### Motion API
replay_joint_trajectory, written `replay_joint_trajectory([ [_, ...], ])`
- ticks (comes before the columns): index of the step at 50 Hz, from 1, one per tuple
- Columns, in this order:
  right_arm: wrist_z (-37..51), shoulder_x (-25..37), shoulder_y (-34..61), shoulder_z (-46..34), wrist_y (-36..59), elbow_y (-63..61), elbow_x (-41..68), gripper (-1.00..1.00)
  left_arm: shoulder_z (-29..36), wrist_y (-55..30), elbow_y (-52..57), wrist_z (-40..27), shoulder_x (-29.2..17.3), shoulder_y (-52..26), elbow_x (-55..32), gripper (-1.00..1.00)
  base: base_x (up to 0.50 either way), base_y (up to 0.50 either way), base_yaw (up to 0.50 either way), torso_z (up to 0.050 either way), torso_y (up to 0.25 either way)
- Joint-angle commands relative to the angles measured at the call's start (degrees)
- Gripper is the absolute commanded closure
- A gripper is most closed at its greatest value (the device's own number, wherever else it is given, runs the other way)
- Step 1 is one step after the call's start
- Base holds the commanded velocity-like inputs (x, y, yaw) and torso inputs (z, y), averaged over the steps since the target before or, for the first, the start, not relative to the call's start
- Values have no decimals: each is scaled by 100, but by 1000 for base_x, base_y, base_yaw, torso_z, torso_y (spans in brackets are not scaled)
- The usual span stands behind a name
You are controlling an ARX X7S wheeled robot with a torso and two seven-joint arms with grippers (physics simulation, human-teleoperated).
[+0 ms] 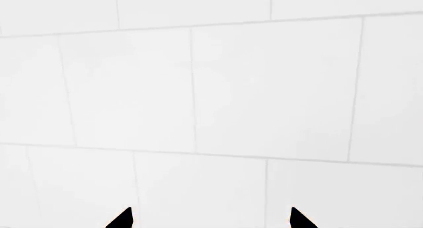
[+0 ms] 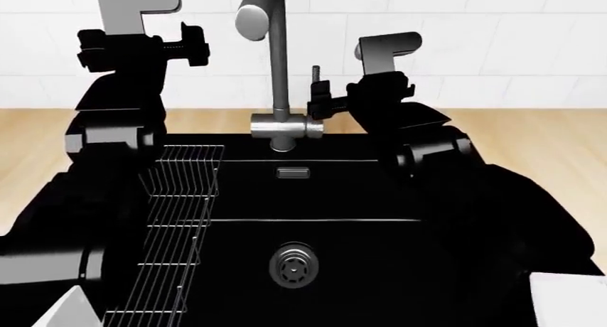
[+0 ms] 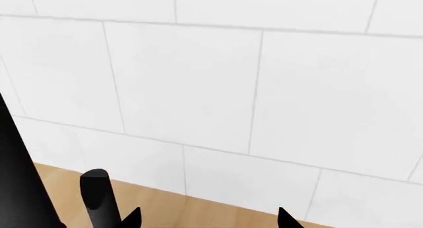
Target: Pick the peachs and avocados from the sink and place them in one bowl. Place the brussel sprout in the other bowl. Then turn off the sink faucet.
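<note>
Both arms raised over the sink, jaws spread and empty.

Sink (image 2: 379, 199) holds only its drain (image 2: 293, 264) and wire rack (image 2: 175, 227). Faucet (image 2: 277, 71) stands at 12 o'clock; right gripper (image 3: 206, 219) sits just beside its lever (image 2: 316, 82). Left gripper (image 1: 211, 219) faces wall tiles (image 1: 211, 89).

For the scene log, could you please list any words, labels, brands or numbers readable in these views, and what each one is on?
None: no readable text in any view.
The sink faucet, the sink, the wire rack, the white wall tiles and both arms are plain, without labels or marks.
</note>
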Motion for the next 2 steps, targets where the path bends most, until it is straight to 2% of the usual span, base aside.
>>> replay_joint_trajectory([
  [1, -99, -68, 72, -329, -54, -82, 407, -100, -10, -2, 0, -1, 12, 12, 4, -100, 0, 0, 0, 0, 0],
  [2, -98, -68, 74, -331, -54, -82, 409, -100, -11, -4, 0, 0, 14, 8, 4, -100, 0, 0, 0, 0, 0],
])
